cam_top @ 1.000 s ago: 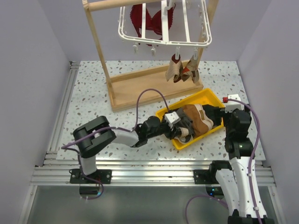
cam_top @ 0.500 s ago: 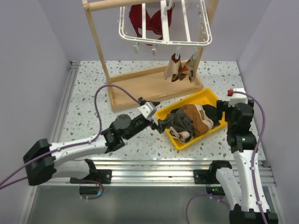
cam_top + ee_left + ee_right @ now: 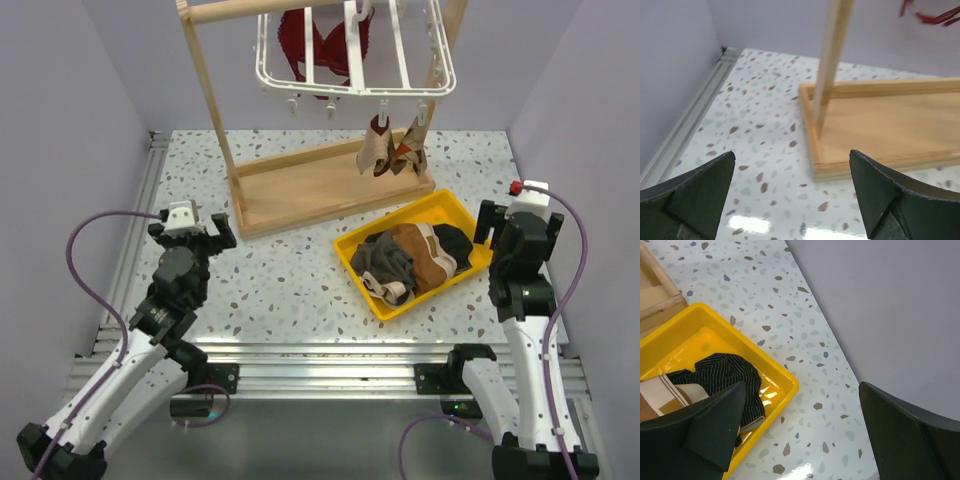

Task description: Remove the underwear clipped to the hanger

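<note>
The underwear lies heaped in a yellow tray (image 3: 452,212): a dark grey pair (image 3: 383,263), a brown pair (image 3: 420,255) and a black pair (image 3: 455,240). The right wrist view shows the black striped pair (image 3: 725,372) inside the tray's rim (image 3: 782,378). The white hanger (image 3: 355,72) hangs on the wooden stand; no underwear shows on its clips. My left gripper (image 3: 190,228) is open and empty at the left of the table, facing the stand's base (image 3: 890,120). My right gripper (image 3: 517,218) is open and empty, just right of the tray.
A red bra (image 3: 320,40) hangs beneath the hanger. Argyle socks (image 3: 390,150) dangle from its front clips. The wooden stand's post (image 3: 832,60) and base (image 3: 320,185) stand at the back middle. Walls close both sides.
My left arm has pulled out of the yellow tray and swung back to the left side, open and empty. My right arm has drawn back slightly to the right.
</note>
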Available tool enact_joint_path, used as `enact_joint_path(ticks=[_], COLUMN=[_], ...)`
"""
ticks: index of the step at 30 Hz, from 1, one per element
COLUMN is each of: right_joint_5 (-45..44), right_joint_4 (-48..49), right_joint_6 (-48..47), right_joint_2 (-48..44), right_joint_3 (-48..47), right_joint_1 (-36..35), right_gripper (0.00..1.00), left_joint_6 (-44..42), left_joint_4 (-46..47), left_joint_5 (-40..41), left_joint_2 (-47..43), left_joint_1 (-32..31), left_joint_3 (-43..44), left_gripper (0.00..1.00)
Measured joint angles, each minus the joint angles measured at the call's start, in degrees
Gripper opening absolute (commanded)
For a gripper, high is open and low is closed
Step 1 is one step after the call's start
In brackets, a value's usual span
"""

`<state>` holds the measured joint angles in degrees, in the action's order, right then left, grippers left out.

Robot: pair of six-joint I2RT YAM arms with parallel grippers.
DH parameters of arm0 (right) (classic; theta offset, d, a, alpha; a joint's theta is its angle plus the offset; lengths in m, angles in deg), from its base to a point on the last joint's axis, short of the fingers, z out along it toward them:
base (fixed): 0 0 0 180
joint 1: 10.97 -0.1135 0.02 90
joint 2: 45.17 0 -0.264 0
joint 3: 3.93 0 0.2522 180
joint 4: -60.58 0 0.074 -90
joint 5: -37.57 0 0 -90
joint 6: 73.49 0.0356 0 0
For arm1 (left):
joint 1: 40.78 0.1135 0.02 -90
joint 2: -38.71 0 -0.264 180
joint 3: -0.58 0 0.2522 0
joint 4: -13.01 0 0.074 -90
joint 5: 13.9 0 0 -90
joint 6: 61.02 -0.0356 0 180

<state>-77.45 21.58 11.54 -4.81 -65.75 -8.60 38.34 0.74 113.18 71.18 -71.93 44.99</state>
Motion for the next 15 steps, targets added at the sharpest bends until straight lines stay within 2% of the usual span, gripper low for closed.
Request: enact_joint_path(ticks=[2,6,15], right_joint_5=[-1.66,-3.39,-5.57], right_joint_4=[0.28,1.57,2.73], right_joint_6=[1.2,3.37,5.57], right_joint_2=[0.44,-0.22,2.49], right_joint_3=[0.13,1.57,2.08], right_joint_1=[0.0,0.0,0.0], right_gripper=[0.99,0.98,0.99], left_joint_6=[1.64,4.52,5.09], left_joint_4=[-3.26,-8.2,-8.2], left_joint_5=[-1.9,-5.22,-7.32], left_joint_2=[4.24,10.78,4.28], left_joint_1=[6.84,15.45,17.33], left_joint_3=[0.42,0.35,-0.66], left_gripper=[1.0,1.0,1.0])
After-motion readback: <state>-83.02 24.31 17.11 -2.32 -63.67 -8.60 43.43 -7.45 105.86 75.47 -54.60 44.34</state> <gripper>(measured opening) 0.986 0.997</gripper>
